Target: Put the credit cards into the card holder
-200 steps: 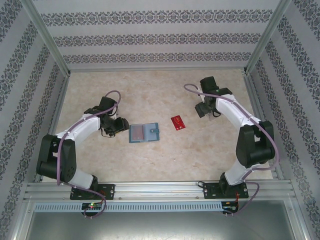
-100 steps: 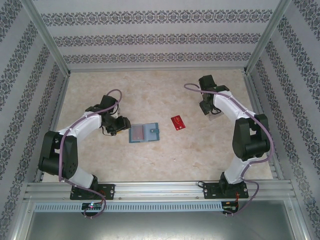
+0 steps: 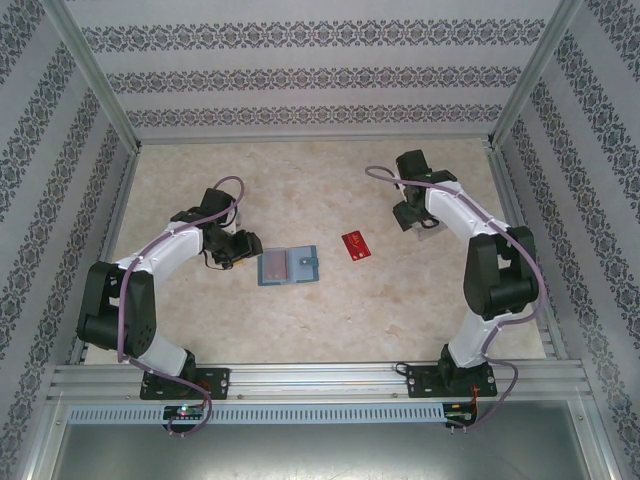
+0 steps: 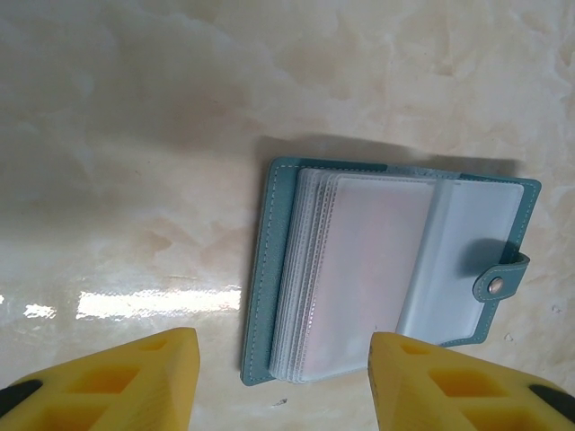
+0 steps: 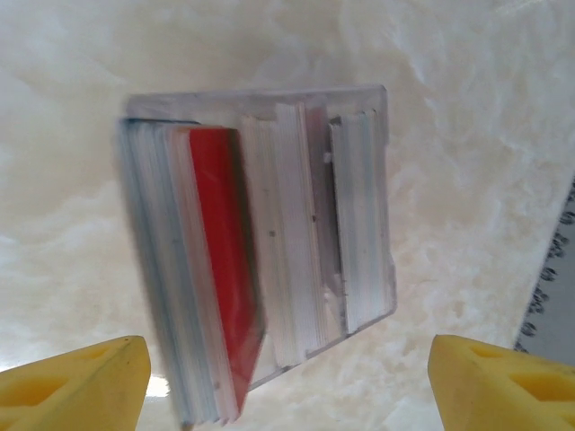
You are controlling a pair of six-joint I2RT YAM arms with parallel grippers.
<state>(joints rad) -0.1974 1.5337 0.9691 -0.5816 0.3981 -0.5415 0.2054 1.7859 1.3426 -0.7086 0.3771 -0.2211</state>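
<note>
OPEN AND WAITING: The stitched teal card holder [image 3: 288,266] lies open on the glossy marble-look table [image 3: 330,320]. Its clear plastic sleeves [image 4: 368,278] are fanned and its snap tab [image 4: 499,280] sits at the right. The left gripper [image 4: 283,368] hangs just short of it, 2 yellow fingers spread halfway with nothing between. 1 flat red credit card [image 3: 357,245] lies just beside the holder. The right gripper [image 5: 287,368], spread wider and likewise empty, hovers over a clear slotted rack [image 5: 359,224] of upright cards [image 5: 225,269], 1 of them red.

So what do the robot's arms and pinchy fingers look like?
Both the left arm and right arm are white tubes with chunky black joints, and a purple cable loops along each. The fingers are bright yellow blocks with hollow pockets.
</note>
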